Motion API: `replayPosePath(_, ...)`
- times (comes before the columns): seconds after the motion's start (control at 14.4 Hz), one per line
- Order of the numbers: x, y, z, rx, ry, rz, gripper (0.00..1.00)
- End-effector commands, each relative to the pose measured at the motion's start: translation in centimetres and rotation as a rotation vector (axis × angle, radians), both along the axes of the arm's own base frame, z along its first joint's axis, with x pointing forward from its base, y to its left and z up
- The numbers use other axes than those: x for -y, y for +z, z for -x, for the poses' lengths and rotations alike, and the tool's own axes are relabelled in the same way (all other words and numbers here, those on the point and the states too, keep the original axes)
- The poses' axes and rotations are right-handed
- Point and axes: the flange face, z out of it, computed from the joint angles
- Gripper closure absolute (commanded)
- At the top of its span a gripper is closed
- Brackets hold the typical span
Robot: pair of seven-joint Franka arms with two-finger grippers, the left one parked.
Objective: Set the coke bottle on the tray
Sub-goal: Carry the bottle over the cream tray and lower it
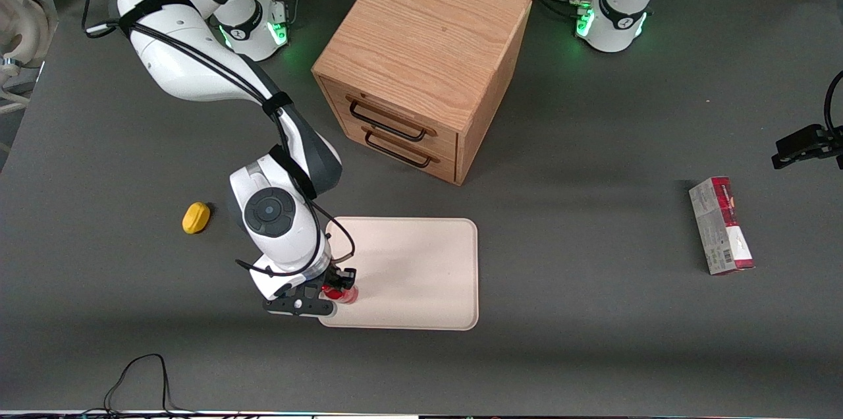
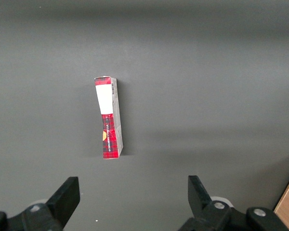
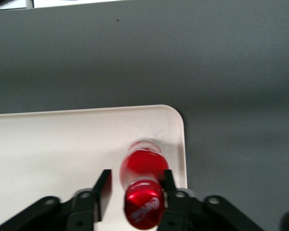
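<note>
Your gripper (image 3: 135,190) stands over the tray (image 1: 421,261) corner, its fingers parted around the upright coke bottle (image 3: 143,166), which looks light, stiff and slippery, so hold it at mid-body.

Robot lab, two bench-mounted arms (image 1: 197,56), cabling
</note>
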Motion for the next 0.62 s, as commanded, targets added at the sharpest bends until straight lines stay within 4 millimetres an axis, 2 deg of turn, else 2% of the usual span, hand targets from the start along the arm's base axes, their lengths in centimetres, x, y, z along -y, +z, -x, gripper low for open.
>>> replayPosePath(0.0,-0.4,0.6,-0.6,0.05,-0.009,0.013,0.0)
replayPosePath(0.21,-0.3,1.7,-0.9,0.072,-0.016,0.002,0.0)
replayPosePath(0.42,0.0,3.9,-1.3,0.094,-0.024,-0.006,0.0)
replayPosePath(0.55,1.1,7.2,-0.9,0.079,-0.039,0.029,0.0)
